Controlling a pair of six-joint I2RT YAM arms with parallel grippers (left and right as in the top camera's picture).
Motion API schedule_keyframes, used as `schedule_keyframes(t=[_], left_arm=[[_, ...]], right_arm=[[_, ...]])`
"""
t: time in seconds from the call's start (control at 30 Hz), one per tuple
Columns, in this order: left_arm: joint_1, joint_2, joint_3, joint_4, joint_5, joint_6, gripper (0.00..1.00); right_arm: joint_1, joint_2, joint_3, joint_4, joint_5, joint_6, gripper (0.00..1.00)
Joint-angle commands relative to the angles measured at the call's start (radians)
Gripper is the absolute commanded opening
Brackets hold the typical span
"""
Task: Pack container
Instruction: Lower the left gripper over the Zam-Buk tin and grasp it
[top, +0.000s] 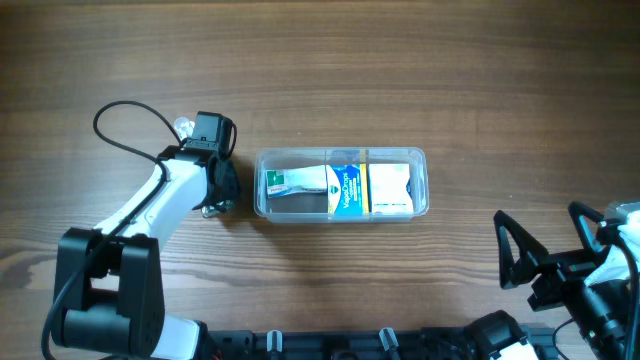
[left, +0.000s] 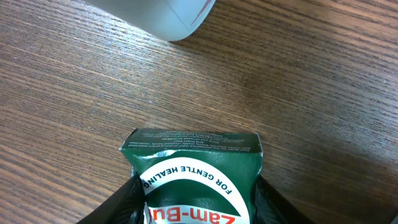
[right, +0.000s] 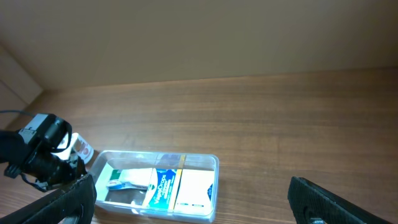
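Overhead view, left side: the left gripper (top: 216, 200) is found low over the table (top: 400, 60), just beside the left end of the container (top: 300, 153). In the left wrist view a green box (left: 196, 168) is seen clamped between its fingers (left: 115, 208), one against each side, label towards the camera. The grip across the narrow width is judged to suit lowering the box into the tub. Whether the box rests on the table cannot be told. A white object (left: 161, 15) is noted beyond the box and cannot be identified. A bottle (top: 182, 125) is noted just behind the left wrist, apart from the container.

Centre: the container is laid lengthwise at mid-table, open-topped. Three items are stowed in it side by side: a white-and-green pack (top: 290, 183), a blue box (top: 345, 188) and a yellow-and-white box (top: 390, 188). They are set edge to edge, presumably to save room. Little free floor is seen, most of it at the left end.

Right: the right gripper (top: 548, 245) is placed near the front edge, well apart from the container, jaws spread wide and empty. It is judged to stand clear so that the left arm has free reach.
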Motion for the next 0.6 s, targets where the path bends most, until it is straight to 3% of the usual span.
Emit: schedule_keyframes(t=[0.0,0.27,0.57], left_arm=[[0.005,0.01,-0.029,-0.002,0.124,0.039,0.47],[-0.01,-0.258,-0.026,-0.083,0.233,0.062,0.47],[-0.171,-0.593,-0.026,-0.098,0.222,0.087,0.45]], right_arm=[[0.003,-0.001,0.003,0.003,0.014,-0.008,1.0],[0.003,-0.001,0.003,0.003,0.014,-0.008,1.0],[0.003,-0.001,0.003,0.003,0.014,-0.008,1.0]])
